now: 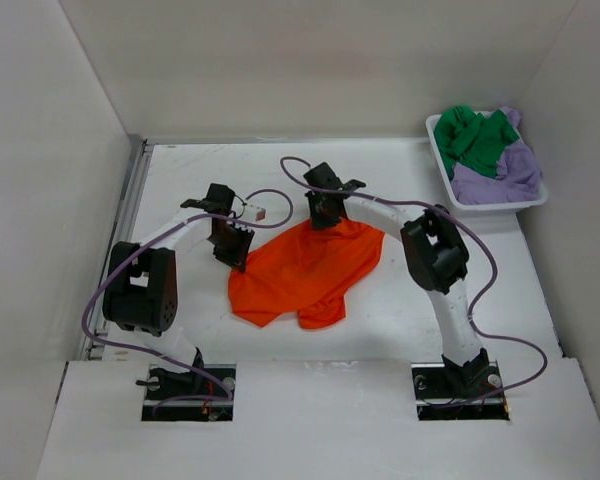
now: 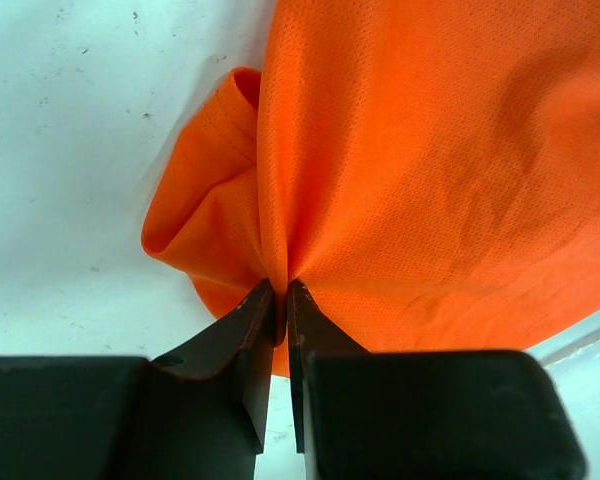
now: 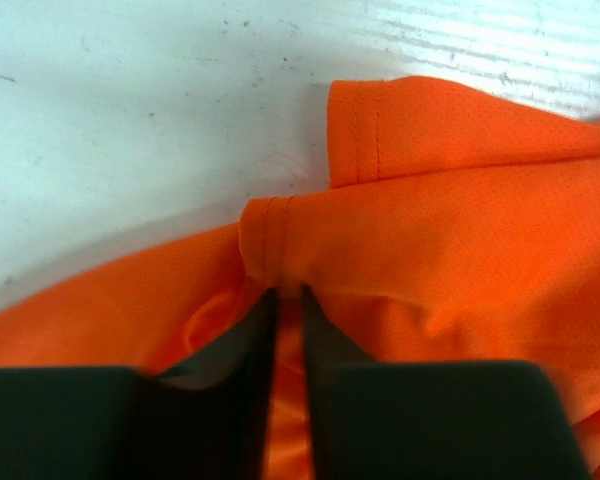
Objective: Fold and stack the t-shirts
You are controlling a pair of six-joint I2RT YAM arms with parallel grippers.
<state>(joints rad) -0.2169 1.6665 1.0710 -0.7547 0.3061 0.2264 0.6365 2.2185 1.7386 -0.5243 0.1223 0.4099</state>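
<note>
The orange t-shirt (image 1: 305, 270) lies crumpled in the middle of the table. My left gripper (image 1: 230, 245) is at its left edge and is shut on a pinch of the orange cloth (image 2: 400, 180), which bunches at the fingertips (image 2: 282, 290). My right gripper (image 1: 327, 216) is at the shirt's far edge, with its jaws closed on a hemmed fold of the orange shirt (image 3: 440, 230); cloth shows between the fingers (image 3: 288, 296). The green t-shirt (image 1: 475, 138) and the lavender t-shirt (image 1: 500, 172) lie heaped in the basket at the back right.
A white lattice basket (image 1: 438, 150) stands at the back right corner against the wall. White walls enclose the table on the left, back and right. Purple cables loop from both arms over the table.
</note>
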